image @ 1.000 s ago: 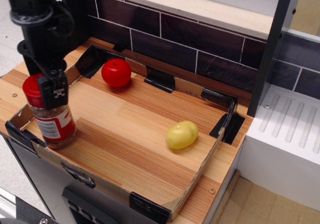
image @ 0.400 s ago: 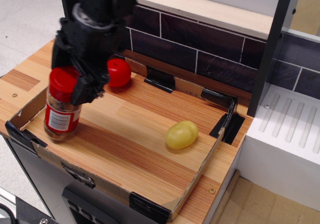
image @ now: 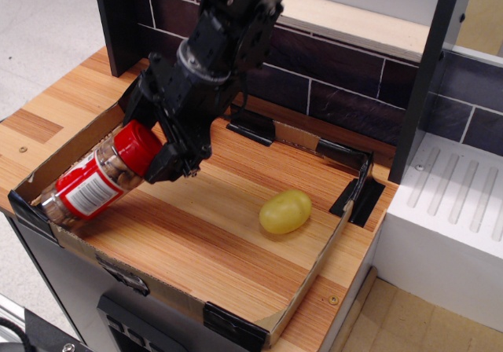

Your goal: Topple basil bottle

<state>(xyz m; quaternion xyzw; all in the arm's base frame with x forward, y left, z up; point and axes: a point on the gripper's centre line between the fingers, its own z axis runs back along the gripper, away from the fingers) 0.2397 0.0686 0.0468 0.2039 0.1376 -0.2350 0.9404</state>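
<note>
The basil bottle, upright a moment ago, now leans steeply with its base near the tray's front-left corner and its red lid raised toward the claw, and the arm has swung further right across the tray. The bottle lies just left of and below the gripper; its red-and-white label faces up and brownish contents show through the clear wall. The lid touches the dark finger at the claw's lower end. I cannot tell whether the claw is spread or pressed together, since its black body hides the tips, nor whether it clasps the bottle.

To the right of the claw and lower, well apart, a yellow lemon-like fruit rests on the wooden floor of the cardboard-edged tray. Behind the claw runs a dark tiled wall.
</note>
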